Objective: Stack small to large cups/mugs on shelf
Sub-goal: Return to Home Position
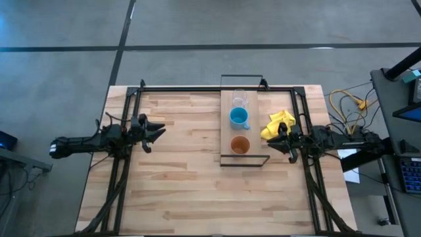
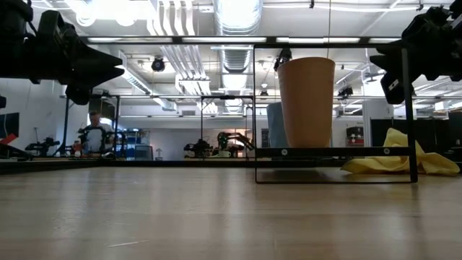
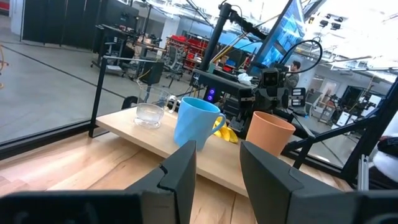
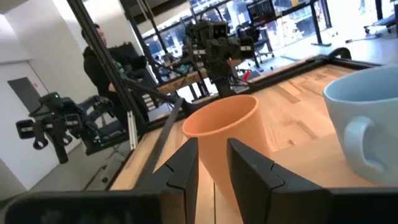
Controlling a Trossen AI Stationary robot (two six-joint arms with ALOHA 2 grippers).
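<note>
Three cups stand upright in a row on the light-wood shelf (image 1: 227, 128) with its black wire frame: a clear glass cup (image 1: 239, 101) farthest, a light-blue mug (image 1: 239, 118) in the middle, a brown-orange cup (image 1: 240, 145) nearest. My left gripper (image 1: 160, 130) is open and empty, well left of the shelf, above the table. My right gripper (image 1: 275, 142) is open and empty, just right of the shelf, level with the brown-orange cup (image 4: 225, 140). In the left wrist view the glass (image 3: 150, 114), the mug (image 3: 196, 121) and the brown-orange cup (image 3: 269, 133) show beyond my fingers.
A crumpled yellow cloth (image 1: 277, 124) lies on the table right of the shelf, just beyond my right gripper. A black metal frame (image 1: 197, 89) runs along the table's far edge and sides. Bare wooden tabletop (image 1: 191, 184) lies between the arms and toward the near edge.
</note>
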